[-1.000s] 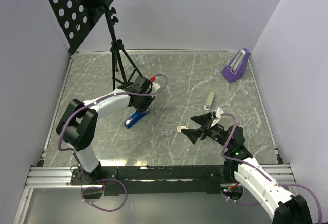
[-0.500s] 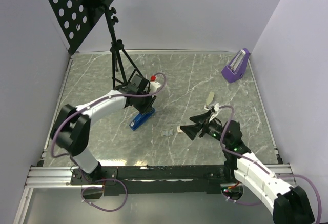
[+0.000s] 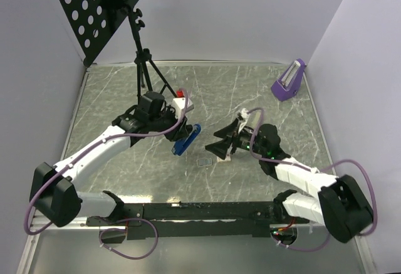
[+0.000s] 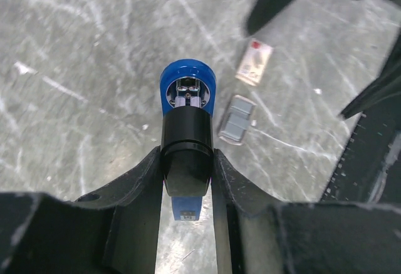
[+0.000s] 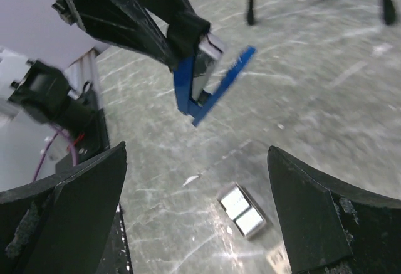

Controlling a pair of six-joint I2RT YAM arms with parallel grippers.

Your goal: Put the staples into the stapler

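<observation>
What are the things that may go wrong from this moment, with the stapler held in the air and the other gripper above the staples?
1. The left gripper pinches the blue and black stapler in the air, hinged open; it may twist or slip.
2. The small grey tray-like staple piece lies flat beside the pale cardboard box; the wide-open right gripper may miss the stapler or push it away.
3. Both grippers are close and might collide.
</observation>
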